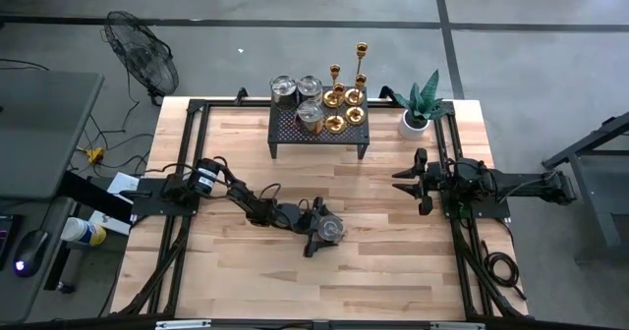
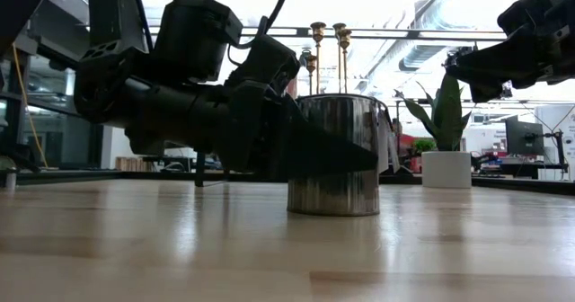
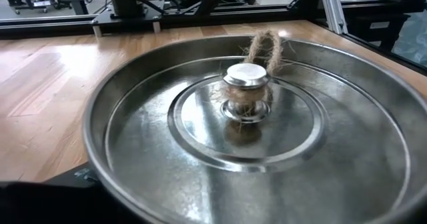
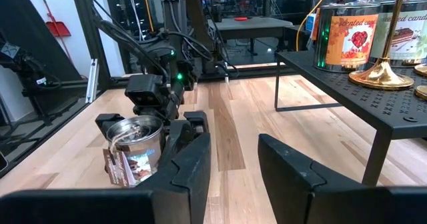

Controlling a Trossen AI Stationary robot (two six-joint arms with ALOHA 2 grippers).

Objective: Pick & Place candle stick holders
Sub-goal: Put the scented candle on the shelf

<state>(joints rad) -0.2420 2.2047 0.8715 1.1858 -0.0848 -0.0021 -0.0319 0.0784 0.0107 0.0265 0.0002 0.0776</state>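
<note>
Left gripper (image 1: 324, 234) is low over the middle of the table (image 1: 393, 261), fingers spread wide on either side of a metal tin (image 1: 331, 230); whether they press its wall I cannot tell. In the low view that tin (image 2: 346, 158) stands upright on the wood with the dark fingers (image 2: 305, 154) across its front. The left wrist view looks at a slant across the tin's lid (image 3: 253, 137), a round steel disc with a small knob (image 3: 247, 91) at its centre and a loop of twine (image 3: 265, 47) tied to it. A paper label (image 4: 127, 167) hangs at the tin's side in the right wrist view.

Right gripper (image 1: 415, 181) waits near the table's right edge, off the wood, fingers (image 4: 187, 164) apart with a clear gap between them, nothing in them. It faces across the table toward the left arm (image 4: 157, 94).

Out at the far edge sits a black mesh shelf (image 1: 287, 131). The candle holders (image 1: 346, 99) are all on its right half, gold, upright, bunched close together, two tall stems behind and shorter ones in front. Their tops (image 2: 318, 31) peek above the tin in the low view. Three more tins (image 1: 297, 94) share the shelf's left half. Just beside the shelf on the right stands a potted plant (image 1: 418, 114) in a white pot. A floor fan (image 1: 142, 55) stands beyond the table's far left corner.
</note>
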